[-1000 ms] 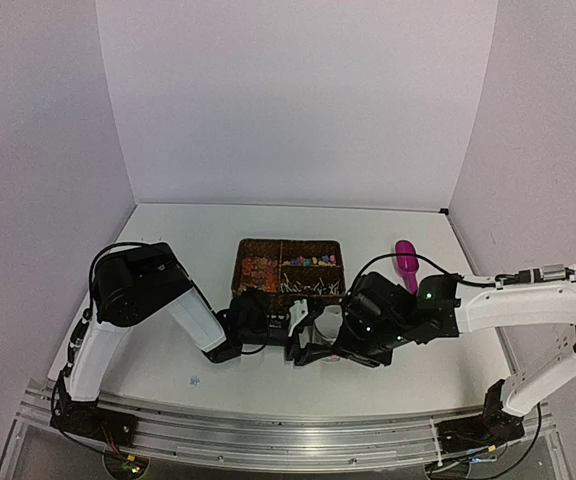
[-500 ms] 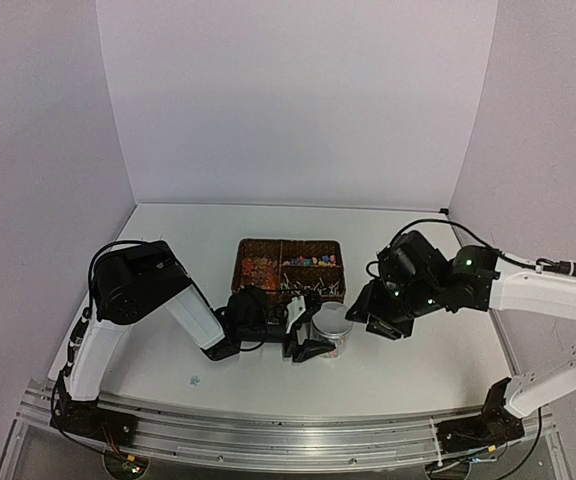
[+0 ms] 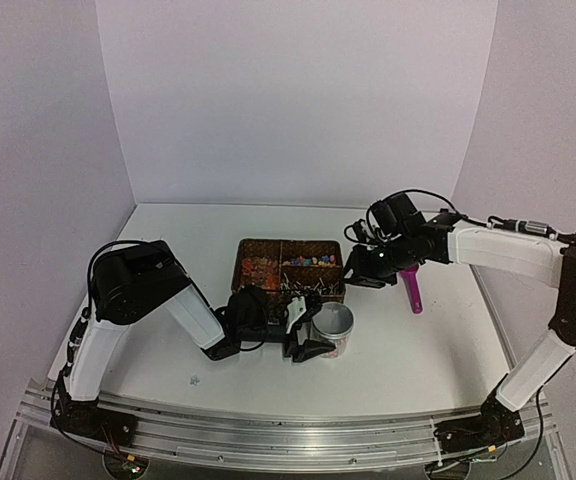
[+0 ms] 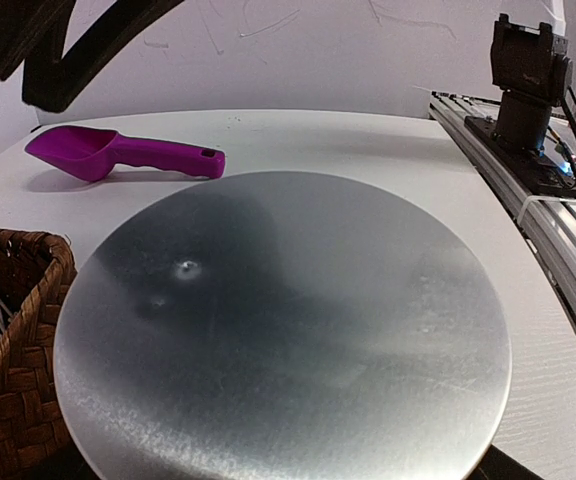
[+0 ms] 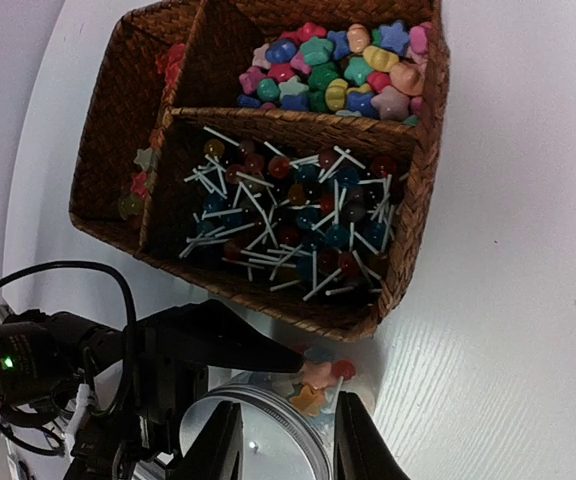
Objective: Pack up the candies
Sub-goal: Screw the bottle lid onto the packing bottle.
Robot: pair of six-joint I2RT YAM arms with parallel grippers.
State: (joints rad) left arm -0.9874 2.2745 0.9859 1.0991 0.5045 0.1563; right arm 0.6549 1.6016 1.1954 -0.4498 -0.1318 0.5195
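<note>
The left gripper (image 3: 308, 330) lies low on the table (image 3: 428, 350), its fingers set against opposite sides of the jar (image 3: 340, 345) and clamped on it. The jar stands upright just in front of the basket (image 5: 413, 235). A round silver lid (image 4: 288, 330) sits on the jar and fills most of the left wrist view. A few candies (image 5: 340, 68) show through the jar's glass below the lid. Some of the candies are heaped in the basket's rear right compartment, in pink, green, blue and yellow. The front right compartment holds white-sticked lollipops (image 5: 288, 215). The left compartment holds many more sweets, mostly red and orange. The right gripper (image 5: 288, 402) hovers above the basket's right edge with its fingers spread apart and nothing between them. Its camera looks down on the basket and the jar. The scoop (image 3: 411, 290) lies on the table to the right of the basket, apart from both grippers, with its bowl pointing away from the arms' bases.
</note>
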